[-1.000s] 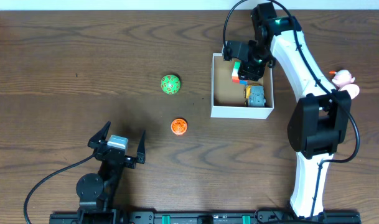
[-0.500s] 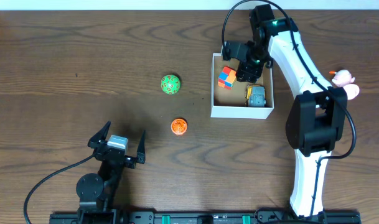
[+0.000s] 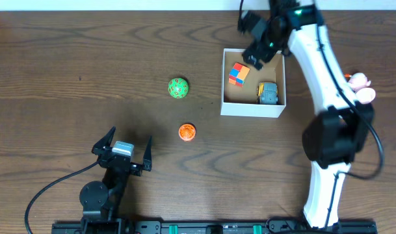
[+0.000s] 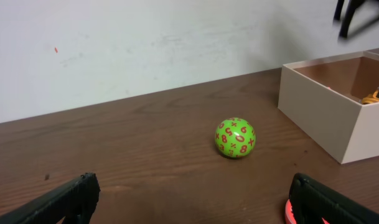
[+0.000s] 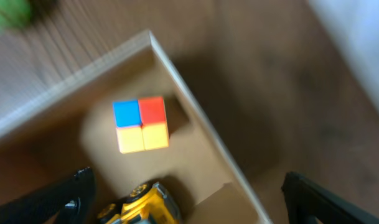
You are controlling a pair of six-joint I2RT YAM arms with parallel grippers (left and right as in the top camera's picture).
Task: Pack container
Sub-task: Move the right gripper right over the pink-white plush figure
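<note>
The container (image 3: 253,108) is a shallow white-walled box with a brown inside, right of centre. In it lie a multicoloured cube (image 3: 237,74) at the far left and a yellow-grey toy car (image 3: 268,93) at the near right. My right gripper (image 3: 259,36) hangs open and empty above the container's far edge. Its wrist view looks down on the cube (image 5: 141,124), the car (image 5: 142,202) and the box wall (image 5: 195,124). My left gripper (image 3: 127,144) rests open and empty near the front left, far from the container (image 4: 320,118).
A green ball with red marks (image 3: 178,88) and an orange disc (image 3: 187,132) lie on the table left of the box. A pink toy (image 3: 360,84) sits at the right behind the right arm. The left wrist view shows the ball (image 4: 235,137) ahead.
My right gripper opened and let go of the cube, which now lies in the container. The gripper then rose and drew back toward the far edge. The left arm has not moved.
</note>
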